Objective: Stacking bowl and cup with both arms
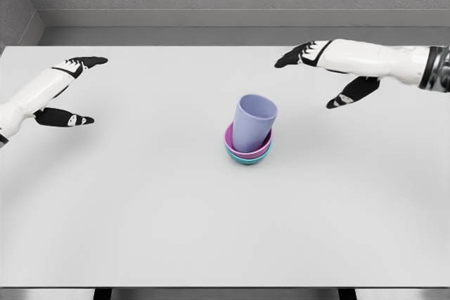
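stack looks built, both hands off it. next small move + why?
Probably just retract both arms to rest. The lavender cup already sits in the pink bowl, which is nested in the teal bowl. The cup tilts slightly, so keep clear of it. Left hand and right hand are open, holding nothing, well apart from the stack on the white table.

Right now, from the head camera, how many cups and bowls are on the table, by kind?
Cups: 1, the lavender cup, standing tilted inside the top bowl.
Bowls: 2, the purple bowl nested in the teal bowl.
Total: 3, all in one stack on the table.
Both hands are open and clear of it: left hand, right hand.
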Motion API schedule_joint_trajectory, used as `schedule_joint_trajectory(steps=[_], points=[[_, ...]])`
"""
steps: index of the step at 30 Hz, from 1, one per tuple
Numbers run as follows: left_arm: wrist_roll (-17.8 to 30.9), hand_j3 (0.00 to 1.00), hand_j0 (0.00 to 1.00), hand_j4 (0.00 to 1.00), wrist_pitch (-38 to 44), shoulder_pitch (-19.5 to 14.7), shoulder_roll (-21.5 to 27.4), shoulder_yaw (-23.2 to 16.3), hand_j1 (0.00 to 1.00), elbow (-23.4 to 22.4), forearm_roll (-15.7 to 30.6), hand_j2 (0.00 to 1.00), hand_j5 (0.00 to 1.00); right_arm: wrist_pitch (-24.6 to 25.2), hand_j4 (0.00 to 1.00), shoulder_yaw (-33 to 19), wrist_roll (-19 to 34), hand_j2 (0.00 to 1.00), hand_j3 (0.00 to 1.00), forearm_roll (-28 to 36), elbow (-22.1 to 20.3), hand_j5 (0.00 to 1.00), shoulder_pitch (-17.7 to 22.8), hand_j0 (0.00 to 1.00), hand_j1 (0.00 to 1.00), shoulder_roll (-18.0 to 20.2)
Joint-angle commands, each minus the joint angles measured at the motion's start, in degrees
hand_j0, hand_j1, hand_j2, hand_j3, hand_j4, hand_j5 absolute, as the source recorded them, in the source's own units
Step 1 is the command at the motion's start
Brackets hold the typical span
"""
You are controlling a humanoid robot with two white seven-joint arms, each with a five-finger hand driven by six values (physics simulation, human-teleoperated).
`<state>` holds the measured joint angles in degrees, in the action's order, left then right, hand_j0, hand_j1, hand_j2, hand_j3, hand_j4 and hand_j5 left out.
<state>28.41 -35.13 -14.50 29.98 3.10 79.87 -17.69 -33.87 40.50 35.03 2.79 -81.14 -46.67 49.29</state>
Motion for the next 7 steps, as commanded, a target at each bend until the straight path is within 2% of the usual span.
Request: schedule_joint_trajectory(steps=[1, 3, 7], points=[[0.0, 1.0, 1.0, 1.0, 0.1, 0.0, -0.2, 0.1, 1.0, 0.0, 0.5, 1.0, 1.0, -1.1, 1.0, -1.8, 0.0, 1.0, 1.0, 1.7, 6.8, 1.0, 0.0, 1.0, 1.0, 3.3], [0.1, 1.0, 1.0, 1.0, 0.1, 0.0, -0.2, 0.1, 1.0, 0.0, 0.5, 1.0, 1.0, -1.1, 1.0, -1.8, 0.0, 1.0, 1.0, 1.8, 8.9, 1.0, 0.0, 1.0, 1.0, 3.4], [0.0, 1.0, 1.0, 1.0, 0.1, 0.1, -0.2, 0.1, 1.0, -0.1, 0.5, 1.0, 1.0, -1.1, 1.0, -1.8, 0.0, 1.0, 1.0, 1.7, 8.8, 1.0, 0.0, 1.0, 1.0, 3.3]])
